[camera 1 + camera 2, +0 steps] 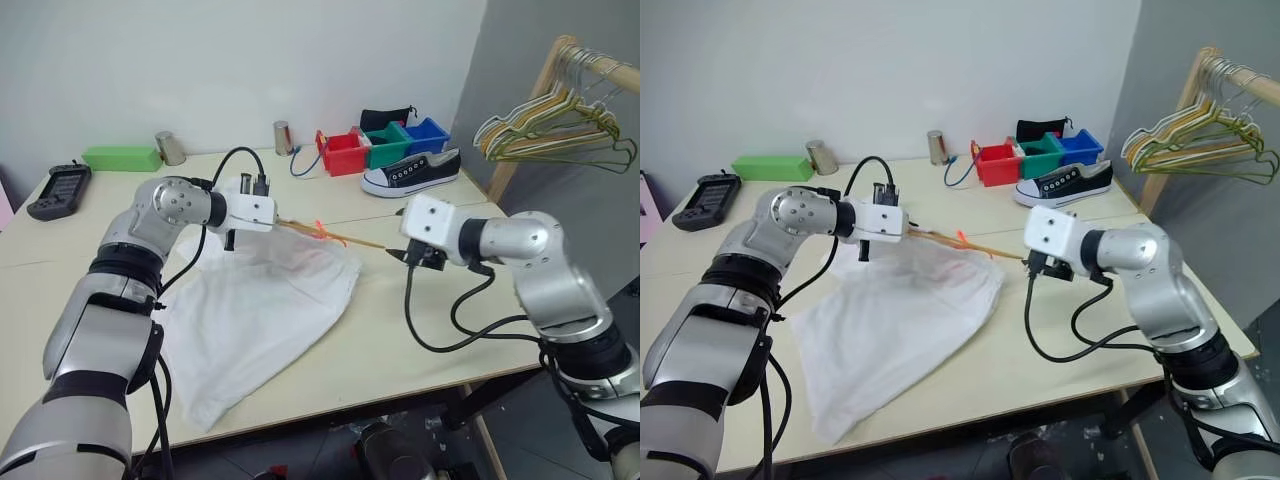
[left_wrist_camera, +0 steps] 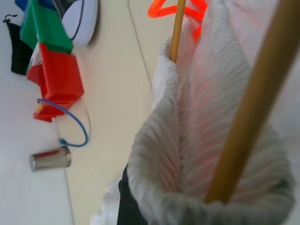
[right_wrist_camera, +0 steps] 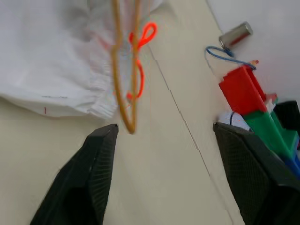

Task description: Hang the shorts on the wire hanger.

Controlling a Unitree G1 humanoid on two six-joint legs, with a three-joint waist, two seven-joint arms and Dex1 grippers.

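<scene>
— Start at the hands. What is the left gripper [image 1: 868, 243] doing?

— It is clamped tight on the gathered waistband of the shorts [image 1: 255, 310], holding that end up off the table [image 1: 420, 330]. In the left wrist view the ribbed white elastic wraps round the yellow-tan wire of the wire hanger [image 2: 246, 122], so the wire runs inside the waistband right at the grip.

— And the right gripper [image 3: 161, 161]?

— Its jaws stand wide apart, holding nothing. The bent end of the hanger sits just ahead of the fingers [image 3: 93, 168] (close to one, though I cannot tell if it touches).

— Where does the hanger lie overall?

— It stretches between the two grippers, from the left one out past the edge of the cloth toward the right one. An orange cord [image 3: 139, 56] from the waistband curls beside the wire.

— The rest of the shorts?

— They hang from the raised waistband and spread on the table toward the near edge.

— Farther out?

— A black-and-white sneaker [image 1: 410, 172], coloured bins [image 1: 385, 145], two metal cans [image 1: 283, 137] and a bunch of hangers [image 1: 555, 130] on a wooden rack.
</scene>
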